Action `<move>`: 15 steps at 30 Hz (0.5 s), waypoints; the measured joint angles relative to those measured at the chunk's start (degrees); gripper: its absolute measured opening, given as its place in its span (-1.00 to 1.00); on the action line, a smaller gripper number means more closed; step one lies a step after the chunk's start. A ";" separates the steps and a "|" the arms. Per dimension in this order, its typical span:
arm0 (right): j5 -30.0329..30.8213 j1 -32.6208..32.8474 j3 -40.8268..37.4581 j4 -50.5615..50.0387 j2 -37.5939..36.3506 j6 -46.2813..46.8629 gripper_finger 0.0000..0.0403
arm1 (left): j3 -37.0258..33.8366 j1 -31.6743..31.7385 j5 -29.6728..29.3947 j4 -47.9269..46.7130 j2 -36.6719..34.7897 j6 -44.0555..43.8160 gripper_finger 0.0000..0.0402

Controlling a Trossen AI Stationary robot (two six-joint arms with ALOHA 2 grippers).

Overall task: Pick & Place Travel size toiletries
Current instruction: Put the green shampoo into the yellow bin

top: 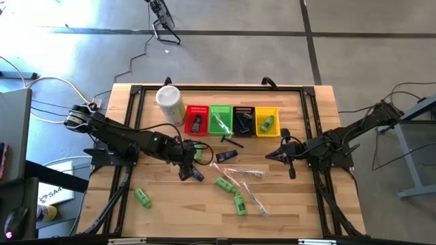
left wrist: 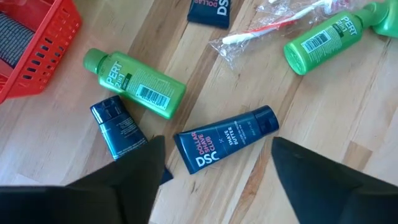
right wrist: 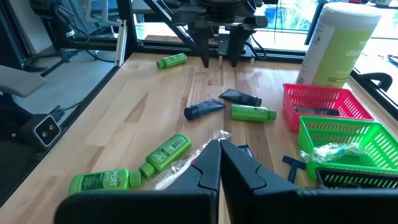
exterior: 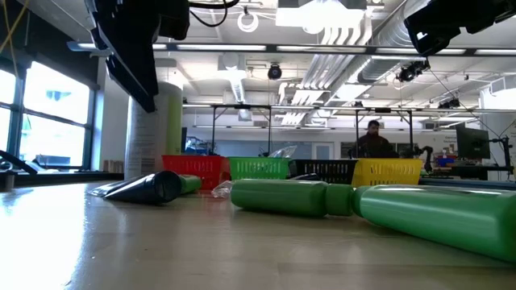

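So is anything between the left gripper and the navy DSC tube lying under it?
Nothing visible. In the left wrist view the left gripper is open with its fingers either side of the DSC tube, bare wood around it. The nearest items, a green bottle and a second navy tube, lie off to one side, clear of it.

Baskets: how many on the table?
4, in one row beside the white canister: red basket, green basket, black basket, yellow basket. None looks hidden.
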 joint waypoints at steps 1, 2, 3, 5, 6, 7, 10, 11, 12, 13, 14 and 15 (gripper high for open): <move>0.00 0.00 0.00 0.02 0.00 0.00 -0.99 | 0.00 0.00 0.00 0.00 0.00 0.00 0.51; 0.00 0.00 0.00 0.01 0.00 0.01 -0.99 | 0.00 0.00 0.02 0.00 0.00 0.04 0.54; 0.00 0.00 -0.01 0.02 0.00 0.00 -0.99 | 0.00 0.00 0.02 0.00 0.00 0.25 0.57; 0.00 0.00 -0.02 0.00 0.00 0.00 -0.99 | 0.00 0.00 0.03 0.02 0.00 0.21 0.60; 0.00 0.00 -0.01 0.00 0.00 0.00 -0.99 | 0.00 0.00 0.05 0.04 0.00 -0.25 0.60; 0.00 0.00 0.00 0.00 -0.01 0.00 -0.99 | 0.00 0.00 0.07 0.04 0.00 -1.20 0.60; 0.00 0.00 0.00 0.00 -0.02 0.01 -0.99 | 0.00 0.00 -0.15 0.04 0.00 -8.71 0.60; 0.00 0.00 0.00 0.00 -0.02 0.02 -0.99 | 0.00 0.02 -0.67 0.04 0.00 -12.48 0.60; 0.00 0.00 -0.02 0.02 -0.02 0.00 -0.99 | 0.00 0.02 -1.63 0.04 0.00 -16.27 0.60; 0.00 0.00 0.00 0.00 0.00 0.02 -0.99 | 0.00 0.02 -2.80 0.05 0.00 -19.82 0.60; 0.00 0.00 -0.02 0.01 -0.02 0.02 -0.99 | 0.00 0.00 -4.28 0.04 0.00 -22.97 0.60; 0.00 -0.01 0.00 0.01 -0.02 0.01 -0.99 | 0.00 0.00 -5.68 0.04 0.00 -25.83 0.60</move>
